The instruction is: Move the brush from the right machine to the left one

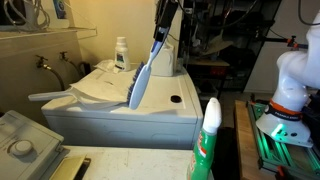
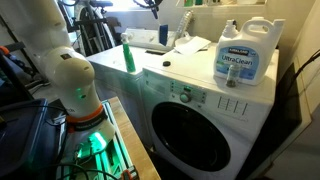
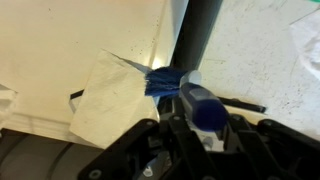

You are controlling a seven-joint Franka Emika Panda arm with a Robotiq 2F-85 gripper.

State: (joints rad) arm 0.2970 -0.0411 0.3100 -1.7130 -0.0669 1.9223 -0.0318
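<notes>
The claw (image 1: 163,36) is clamped on the upper end of the long brush with a blue handle and a pale, flat head (image 1: 145,75), so the brush hangs below it rather than lying to one side. Its long axis runs steeply down and a little slantwise, handle high and head low, over the flat top of the white front-loading washing machine (image 1: 185,100). The low tip hangs well clear of a crumpled white cloth (image 1: 100,88) spread on that counter. In the wrist view the claw (image 3: 195,122) has its fingers closed round the blue handle, and the brush (image 3: 170,82) shows just beyond the claw as blue bristles over the same white cloth (image 3: 110,95). The grey panel with a round knob (image 1: 20,146) in an exterior view is probably the other machine. If so, the head is already clear and the brush can be carried sideways towards it.
</notes>
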